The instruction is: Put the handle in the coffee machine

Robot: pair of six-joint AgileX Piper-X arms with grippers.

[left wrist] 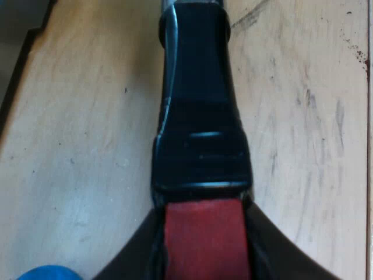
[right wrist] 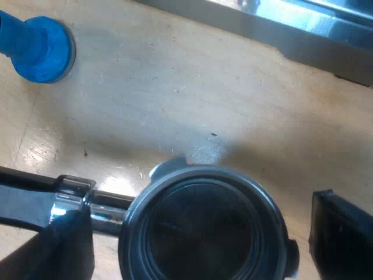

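The metal holder's dark handle (left wrist: pixel 201 116) reaches away from me over the wooden table, and its red end (left wrist: pixel 203 233) sits between the fingers of my left gripper (left wrist: pixel 204 265), which is shut on it. In the right wrist view I look down into the holder's round dark basket (right wrist: pixel 201 227), with its shiny neck (right wrist: pixel 105 207) leading to the handle. My right gripper (right wrist: pixel 195 239) is open, one finger (right wrist: pixel 58 248) by the neck and the other finger (right wrist: pixel 341 233) a small gap away from the basket's far side.
A blue tamper (right wrist: pixel 41 49) lies on the wooden table (right wrist: pixel 175 99) some way from the basket, and a blue edge (left wrist: pixel 49 273) shows near my left gripper. The espresso machine's metal base (right wrist: pixel 303 29) runs along beyond the holder.
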